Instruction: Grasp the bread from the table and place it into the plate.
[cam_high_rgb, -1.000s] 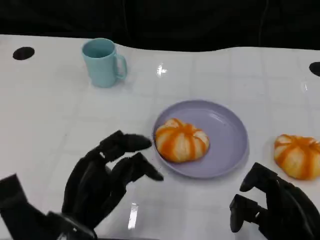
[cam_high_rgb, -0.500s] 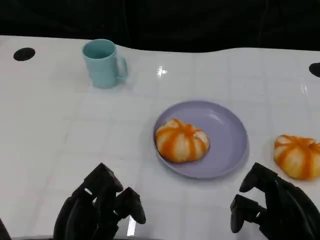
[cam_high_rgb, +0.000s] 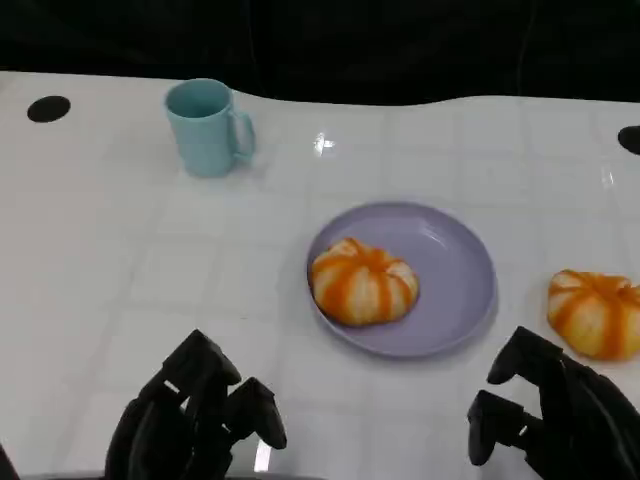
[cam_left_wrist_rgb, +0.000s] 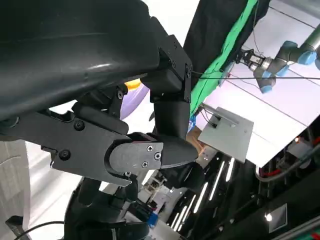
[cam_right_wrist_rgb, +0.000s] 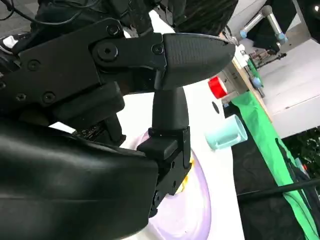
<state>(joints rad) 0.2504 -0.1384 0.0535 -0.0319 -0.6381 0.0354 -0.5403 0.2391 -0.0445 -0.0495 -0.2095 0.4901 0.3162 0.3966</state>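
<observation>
One bread roll, white with orange stripes, sits in the purple plate, on the side of it nearer my left. A second roll of the same kind lies on the white table, off to the right of the plate and apart from its rim. My left hand is low at the near edge of the table, fingers curled inward with nothing in them, well apart from the plate. My right hand is at the near right, just in front of the second roll but not touching it; its fingers are bent and apart and it holds nothing. A light blue mug stands upright at the far left of the table, handle toward the right. From my right wrist I see my own black fingers close up, with the purple plate and the mug past them. From my left wrist I see my fingers folded close together, a sliver of the plate behind them.
</observation>
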